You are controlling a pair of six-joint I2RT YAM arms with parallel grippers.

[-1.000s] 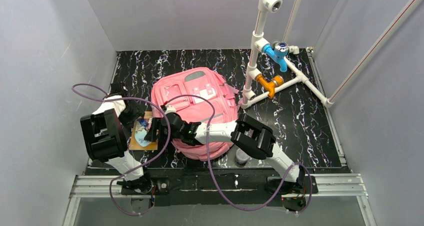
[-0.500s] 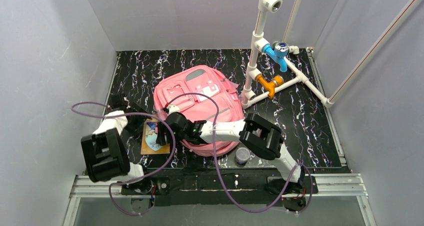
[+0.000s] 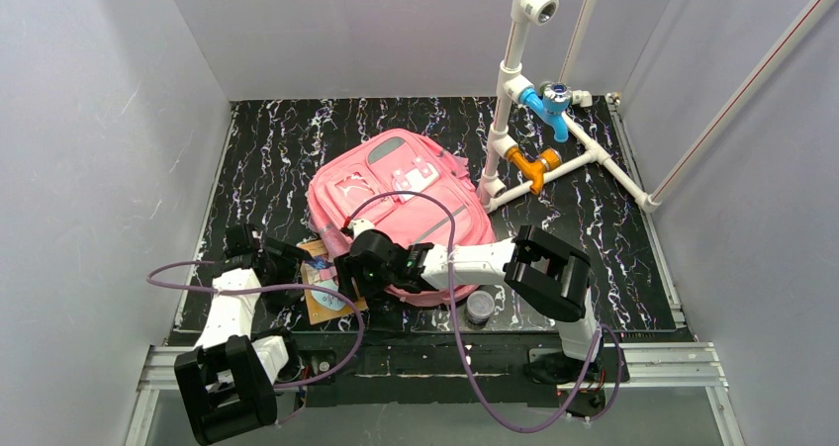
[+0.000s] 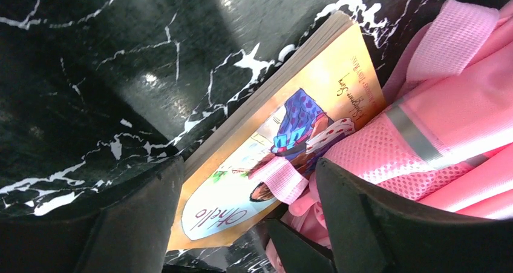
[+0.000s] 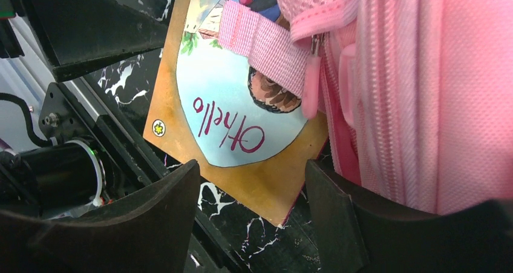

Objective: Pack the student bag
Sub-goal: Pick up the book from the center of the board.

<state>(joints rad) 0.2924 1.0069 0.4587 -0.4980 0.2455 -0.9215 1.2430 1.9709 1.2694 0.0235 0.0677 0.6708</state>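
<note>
Student bag (image 3: 376,169) right of left pincer (image 3: 300,257), right pincer (image 3: 343,276) over its near edge; both released.

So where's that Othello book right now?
In the top view the book lies flat on the table, near left, its far end partly covered by the student bag, whose strap crosses its cover.

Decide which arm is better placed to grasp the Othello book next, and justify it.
Left, probably. The left gripper is open on the book's table side, its exposed end between the jaws. The right gripper, also open, sits against the student bag, whose strap crosses the cover.
</note>
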